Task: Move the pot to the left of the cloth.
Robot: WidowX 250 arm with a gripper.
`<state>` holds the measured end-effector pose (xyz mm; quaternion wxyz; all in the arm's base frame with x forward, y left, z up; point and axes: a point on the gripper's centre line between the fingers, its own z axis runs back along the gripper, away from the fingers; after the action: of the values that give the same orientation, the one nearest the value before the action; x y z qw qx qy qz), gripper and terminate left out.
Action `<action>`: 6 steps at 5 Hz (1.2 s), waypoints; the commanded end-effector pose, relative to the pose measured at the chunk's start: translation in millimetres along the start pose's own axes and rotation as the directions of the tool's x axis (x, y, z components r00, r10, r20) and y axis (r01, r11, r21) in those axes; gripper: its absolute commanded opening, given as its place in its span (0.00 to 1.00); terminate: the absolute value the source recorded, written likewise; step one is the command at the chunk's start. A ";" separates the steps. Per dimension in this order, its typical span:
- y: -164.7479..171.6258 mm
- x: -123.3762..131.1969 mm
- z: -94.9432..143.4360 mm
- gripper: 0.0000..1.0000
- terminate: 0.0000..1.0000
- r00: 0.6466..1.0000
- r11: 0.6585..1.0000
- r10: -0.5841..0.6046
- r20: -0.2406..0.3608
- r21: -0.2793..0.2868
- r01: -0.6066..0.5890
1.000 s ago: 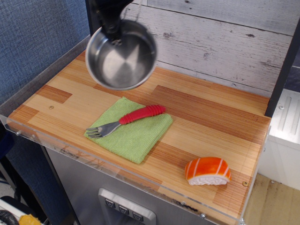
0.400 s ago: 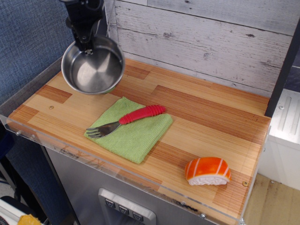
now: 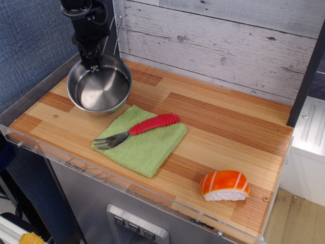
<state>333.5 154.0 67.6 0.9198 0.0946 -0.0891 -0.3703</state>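
Note:
The shiny round steel pot (image 3: 100, 87) is low over the wooden counter at the back left, just beyond the far left corner of the cloth. My black gripper (image 3: 91, 63) comes down from above and is shut on the pot's far rim. I cannot tell whether the pot's base touches the wood. The light-green cloth (image 3: 144, 145) lies flat near the counter's front edge. A fork with a red handle (image 3: 137, 128) lies across the cloth.
An orange and white salmon sushi toy (image 3: 225, 185) sits at the front right. A whitewashed plank wall (image 3: 228, 46) backs the counter. A clear raised lip (image 3: 30, 147) runs along the front and right edges.
The gripper has carried the pot leftward and down, from high above the counter's back to low over the wood at the cloth's far left corner. The pot now sits more level.

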 end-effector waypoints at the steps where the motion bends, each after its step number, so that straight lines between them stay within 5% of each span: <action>1: -2.6 -10.1 1.2 0.00 0.00 1.000 0.994 -0.003 -0.015 -0.110 0.001; 3: -10.9 -12.5 -16.5 0.00 0.00 0.997 0.981 -0.032 -0.063 -0.195 0.020; 5: -13.6 -18.8 -30.3 0.00 0.00 0.993 0.983 -0.028 -0.111 -0.182 0.007; 6: -12.3 -16.1 -27.8 1.00 0.00 0.993 0.982 -0.030 -0.114 -0.189 0.008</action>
<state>320.8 159.0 19.2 0.9273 0.0126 0.0144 -0.3738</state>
